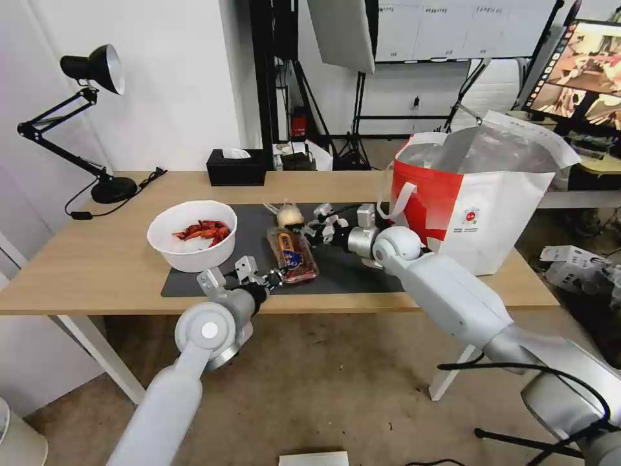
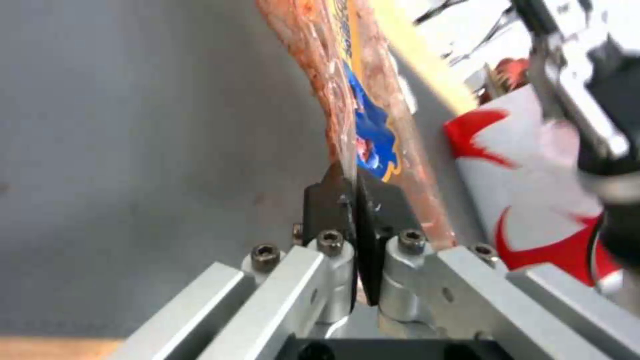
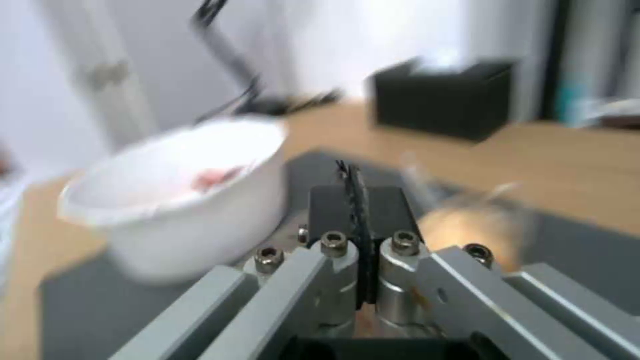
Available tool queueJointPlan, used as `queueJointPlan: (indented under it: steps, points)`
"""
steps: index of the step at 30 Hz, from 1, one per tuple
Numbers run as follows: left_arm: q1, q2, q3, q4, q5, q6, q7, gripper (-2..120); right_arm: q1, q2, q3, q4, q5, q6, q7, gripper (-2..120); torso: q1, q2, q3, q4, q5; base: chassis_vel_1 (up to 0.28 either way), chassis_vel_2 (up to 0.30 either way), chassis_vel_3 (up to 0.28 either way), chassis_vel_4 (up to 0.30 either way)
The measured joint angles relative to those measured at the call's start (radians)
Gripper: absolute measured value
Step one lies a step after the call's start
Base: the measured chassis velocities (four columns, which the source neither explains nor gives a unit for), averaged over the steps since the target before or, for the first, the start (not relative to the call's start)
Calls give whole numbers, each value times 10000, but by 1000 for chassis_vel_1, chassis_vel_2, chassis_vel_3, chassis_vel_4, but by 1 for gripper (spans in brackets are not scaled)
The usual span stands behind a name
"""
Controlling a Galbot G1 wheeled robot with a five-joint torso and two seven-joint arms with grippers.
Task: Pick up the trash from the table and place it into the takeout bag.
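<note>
No wording can be read anywhere. The takeout bag point(image 1: 479, 220) bears a small round red logo with a few lines of tiny print beneath it, too small to make out. The clear food tray point(image 1: 292, 254) carries a blue and yellow label point(image 2: 370, 140), its lettering too blurred to read.

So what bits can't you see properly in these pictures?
1. Inside of the takeout bag: head view, hidden by its own walls and foil flap.
2. Knotted bag: right wrist view, blurred.
3. Label on the tray: head view, too small to read.
4. What, if anything, the right end effector pinches: head view, too small; right wrist view, its shut fingers cover the spot.
</note>
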Motion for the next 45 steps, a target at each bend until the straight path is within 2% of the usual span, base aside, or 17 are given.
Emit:
queueJointPlan:
  steps: [3, 5, 9, 10, 15, 17, 18, 20, 21, 24, 26, 28, 33, 36, 37, 39, 45]
  points:
    - [0, 75, -64, -164, 14, -51, 30, 0, -459, -304, 185, 825, 58, 176, 1158, 0, -2, 0, 0, -2, 0, 0, 0, 0, 0]
    - [-6, 159, -129, -356, 73, -111, 77, 0, -1101, -675, 527, 1743, 15, 347, 2332, 8, -1, 0, 0, -2, 1, 0, 0, 0, 0]
    - [-9, 279, -210, -528, 236, -172, 185, 0, -1757, -1046, 910, 2541, -109, 427, 3062, 18, -1, 0, 0, -2, 2, 0, 0, 0, 0]
    - [-6, 397, -256, -676, 436, -259, 312, 0, -2477, -1441, 1331, 3309, -216, 425, 3452, 25, -2, 0, 1, -2, 4, 0, 0, 0, 0]
    - [-133, 666, -303, -916, 862, -614, 755, 0, -4583, -2573, 2605, 5103, -660, 218, 3733, 44, -3, 0, 0, -5, 5, 0, 0, 0, 0]
    - [-164, 684, -302, -923, 901, -654, 804, 0, -4738, -2658, 2707, 5225, -703, 208, 3734, 45, -3, 0, 0, -5, 5, 0, 0, 0, 0]
    - [-639, 779, -249, -902, 1226, -954, 1187, 0, -6075, -3324, 3724, 6167, -1289, 199, 3665, 54, -3, 1, -1, -1, -6, 0, 0, 0, 0]
    - [-1548, 1006, 97, -650, 1452, -1263, 1438, 0, -7921, -3531, 4753, 6954, -2159, 313, 3517, 63, -1, -1, 1, -2, 2, 0, 0, 0, 0]
    - [-1548, 1006, 97, -650, 1452, -1263, 1438, 0, -7921, -3531, 4753, 6954, -2159, 313, 3517, 63, -1, -1, 1, -2, 2, 0, 0, 0, 0]
    - [-4308, 1281, 1559, 351, 1919, -1736, 1651, 0, -11038, -2899, 6043, 7668, -3923, 1179, 3415, 80, -2, 0, 1, -2, -1, 0, 0, 0, 0]
    - [-4758, 1233, 1851, 569, 1988, -1826, 1651, 0, -11355, -2701, 6156, 7606, -4144, 1362, 3406, 82, -2, -1, 1, -2, 2, 0, 0, 0, 0]
    - [-6121, 913, 2900, 1367, 2366, -2062, 1657, 0, -12070, -2098, 6424, 7433, -4733, 1795, 3380, 93, -1, 0, 0, -4, 7, 0, 0, 0, 0]
    - [-7588, 261, 4386, 2617, 3286, -2315, 1680, 0, -12484, -1517, 6515, 7378, -5134, 1978, 3371, 100, -1, 0, 0, -7, 5, 0, 0, 0, 0]
    - [-8671, -701, 5629, 3961, 4774, -2508, 1828, 0, -12518, -1246, 6561, 7405, -5291, 1990, 3377, 100, 1, -1, 3, -2, 2, 0, 0, 0, 0]
    - [-8671, -701, 5629, 3961, 4774, -2508, 1828, 0, -12518, -1246, 6561, 7405, -5291, 1990, 3377, 100, 1, -1, 3, -2, 2, 0, 0, 0, 0]
    - [-9429, -1571, 6430, 5094, 6218, -2525, 1966, 0, -12550, -1144, 6684, 7548, -5367, 1977, 3385, 100, 1, -2, 3, -1, 3, 0, 0, 0, 0]
    - [-10292, -2914, 7293, 6532, 7674, -2529, 2406, 0, -12798, -1006, 6822, 7677, -5570, 1969, 3374, 100, 1, -1, 2, -5, 4, 0, 0, 0, 0]
